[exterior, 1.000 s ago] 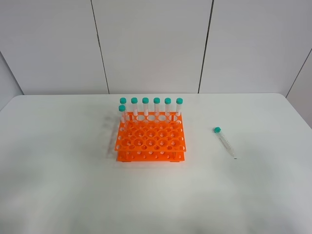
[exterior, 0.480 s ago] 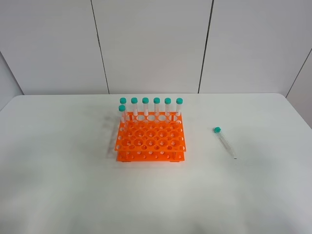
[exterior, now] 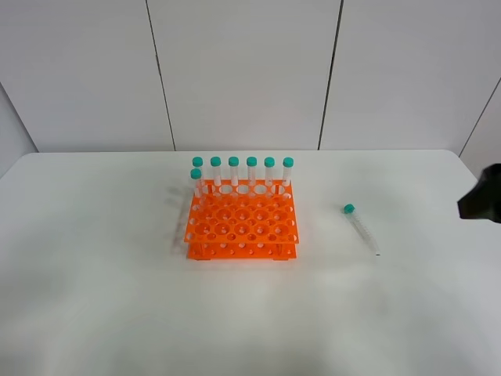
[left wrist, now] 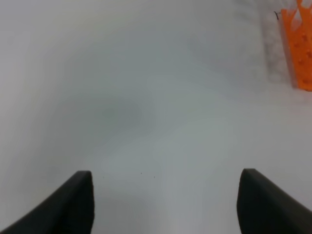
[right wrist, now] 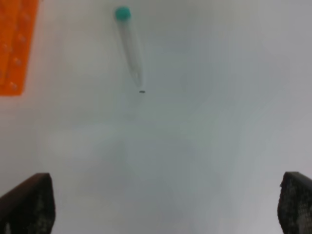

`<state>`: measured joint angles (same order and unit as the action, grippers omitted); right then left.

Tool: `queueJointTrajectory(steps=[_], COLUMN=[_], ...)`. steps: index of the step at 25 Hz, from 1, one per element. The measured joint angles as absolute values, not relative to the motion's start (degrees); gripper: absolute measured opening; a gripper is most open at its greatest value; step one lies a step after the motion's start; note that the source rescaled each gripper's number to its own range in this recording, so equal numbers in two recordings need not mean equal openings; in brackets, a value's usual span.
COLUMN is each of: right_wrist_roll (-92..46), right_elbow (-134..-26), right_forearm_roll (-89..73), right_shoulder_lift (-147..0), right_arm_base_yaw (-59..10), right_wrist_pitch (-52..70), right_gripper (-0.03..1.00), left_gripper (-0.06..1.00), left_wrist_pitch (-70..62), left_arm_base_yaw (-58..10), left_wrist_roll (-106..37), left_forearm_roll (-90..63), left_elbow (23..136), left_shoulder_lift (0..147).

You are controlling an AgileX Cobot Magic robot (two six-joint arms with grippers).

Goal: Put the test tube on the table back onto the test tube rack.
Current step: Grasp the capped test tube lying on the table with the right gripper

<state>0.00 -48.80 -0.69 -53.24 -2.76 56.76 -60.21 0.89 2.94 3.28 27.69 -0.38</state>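
Note:
The test tube (exterior: 362,228) lies flat on the white table (exterior: 94,282), right of the orange test tube rack (exterior: 241,225), teal cap toward the back. It also shows in the right wrist view (right wrist: 129,46), well ahead of my right gripper (right wrist: 163,207), which is open and empty. A dark part of my right arm (exterior: 481,196) shows at the right edge of the high view. My left gripper (left wrist: 165,204) is open and empty over bare table, with a corner of the rack (left wrist: 298,48) off to one side. The left arm is out of the high view.
Several identical teal-capped tubes (exterior: 243,174) stand upright in the rack's back row, and one more (exterior: 196,182) stands at the left just in front of that row. An edge of the rack (right wrist: 14,44) shows in the right wrist view. A white panelled wall stands behind the table.
A dark part of my right arm has come into the high view at the right edge. The tube and rack have not moved.

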Motion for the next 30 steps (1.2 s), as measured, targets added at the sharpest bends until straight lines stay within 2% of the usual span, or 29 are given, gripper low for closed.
queueJointTrajectory(steps=[7, 14, 18, 30], right_wrist_roll=[-3.61, -6.81, -7.71, -10.05], right_elbow=[-61.66, -74.26, -75.59, -75.76], right_forearm_roll=[-0.73, -0.73, -1.36, -1.35], right_shoulder_lift=[-80.7, -98.47, -103.53, -115.03], right_arm_base_yaw=[-2.76, -5.18, -7.75, -7.88], right_wrist_pitch=[56.56, 56.39, 54.78, 44.68], right_gripper=[1.0, 1.0, 1.0, 1.0], left_gripper=[0.96, 0.96, 0.96, 0.96], left_wrist_pitch=[-60.21, -60.21, -60.21, -60.21], left_arm_base_yaw=[0.89, 0.89, 0.89, 0.89], left_wrist_roll=[2.94, 2.94, 2.94, 2.94], left_forearm_roll=[3.28, 3.28, 3.28, 3.28], left_elbow=[27.69, 27.69, 27.69, 27.69], left_shoulder_lift=[-0.38, -0.38, -0.38, -0.38])
